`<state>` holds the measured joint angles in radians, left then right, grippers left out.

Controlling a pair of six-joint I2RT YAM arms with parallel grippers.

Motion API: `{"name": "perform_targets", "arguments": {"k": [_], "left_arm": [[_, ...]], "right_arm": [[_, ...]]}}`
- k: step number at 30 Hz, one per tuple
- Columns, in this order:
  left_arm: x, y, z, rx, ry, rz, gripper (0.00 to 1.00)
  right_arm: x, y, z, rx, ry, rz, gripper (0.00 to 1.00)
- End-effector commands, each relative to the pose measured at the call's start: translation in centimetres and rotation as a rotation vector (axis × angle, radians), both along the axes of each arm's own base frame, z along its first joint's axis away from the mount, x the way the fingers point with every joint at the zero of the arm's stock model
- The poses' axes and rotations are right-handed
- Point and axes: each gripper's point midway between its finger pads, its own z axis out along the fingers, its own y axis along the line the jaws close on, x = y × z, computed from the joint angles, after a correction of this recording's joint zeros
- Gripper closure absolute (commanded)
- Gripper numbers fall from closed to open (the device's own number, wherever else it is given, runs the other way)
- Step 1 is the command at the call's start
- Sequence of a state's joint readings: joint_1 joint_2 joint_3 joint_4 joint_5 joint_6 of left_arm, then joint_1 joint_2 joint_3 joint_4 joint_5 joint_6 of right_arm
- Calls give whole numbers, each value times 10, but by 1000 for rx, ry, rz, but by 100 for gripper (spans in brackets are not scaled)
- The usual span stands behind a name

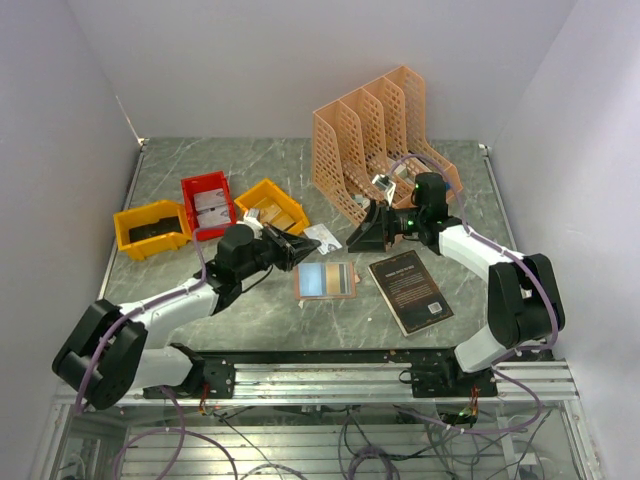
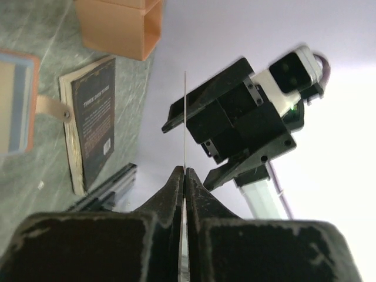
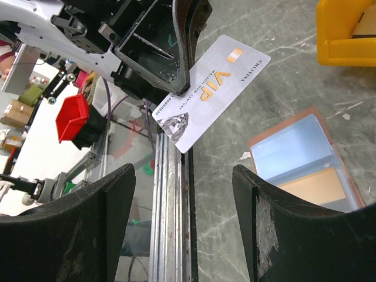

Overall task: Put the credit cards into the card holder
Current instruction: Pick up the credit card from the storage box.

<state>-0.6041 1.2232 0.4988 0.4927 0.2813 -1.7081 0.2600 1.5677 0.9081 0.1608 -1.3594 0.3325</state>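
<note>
Pinching a credit card (image 3: pixel 214 88) in the left gripper (image 1: pixel 308 251), long axis slanting, mid-frame, in front of the right gripper (image 1: pixel 354 241), jaws spread.

One credit card (image 3: pixel 212 88) was pinched along a long edge between the closed fingers of the left gripper (image 2: pixel 185 176) and hung tilted in the air, clear of the table. It was pale grey-white, with "VIP" in orange letters, a small orange square near one corner and a dark emblem at the opposite end. From the left wrist it showed edge-on, as a thin upright line. The card holder (image 1: pixel 325 280) lay open and flat on the table, near the held card but apart from it. Its border was salmon-pink. Inside, one half was pale blue and the other tan. Whether the tan face was a card could not be told.
</note>
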Motion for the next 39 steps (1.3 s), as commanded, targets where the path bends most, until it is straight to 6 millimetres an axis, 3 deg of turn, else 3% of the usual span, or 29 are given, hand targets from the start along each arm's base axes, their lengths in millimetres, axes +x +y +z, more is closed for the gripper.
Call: {"name": "perform_targets", "arguments": {"k": [1,5,11,20,29,35,39], "left_arm": [[1,-7,34,61,-478,-109,93],[-11,-10,42,107,-860,-190,93],[-15,-12,59,207,-1136,-207,93],[-23,-23,58,226,-1184,-286,93],[-27,-29,53,219,-1190,-327,93],[-29,-32,48,202,-1194,-353,93],[-29,-33,47,200,-1194,-356,93]], "right_arm": [[-3,-1,7,23,17,19,34],[-5,-1,6,24,0,21,34],[-11,1,6,25,-47,34,34],[-25,11,10,45,-94,107,39],[-32,14,14,65,-103,154,66],[-39,16,18,79,-118,185,76],[-40,17,18,85,-113,204,92]]}}
